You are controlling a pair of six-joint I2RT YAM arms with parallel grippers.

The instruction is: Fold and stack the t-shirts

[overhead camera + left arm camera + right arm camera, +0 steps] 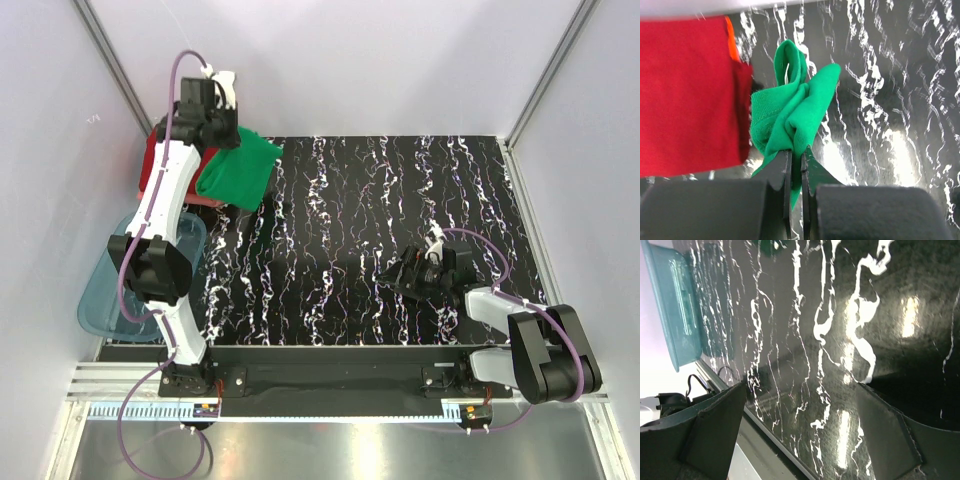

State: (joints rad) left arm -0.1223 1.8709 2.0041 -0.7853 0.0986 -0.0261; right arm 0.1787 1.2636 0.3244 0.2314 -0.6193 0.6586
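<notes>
Shirts first, from overhead: the left hand (225, 125) is out at the far left corner of the table (400, 200), pinched shut on the green tee (242, 170). The tee hangs bunched, right up against the red folded stack (155, 160) on its left. The left arm is clearly higher, and the right hand (405, 272) sits well apart by the near right edge.

Left wrist: green cloth is clamped between the fingers, with a salmon sliver (731, 45) peeking past the red.

Right wrist: fingers are spread wide and hold nothing, with the blue tub (670, 315) off to one side.

No readable labels anywhere.
</notes>
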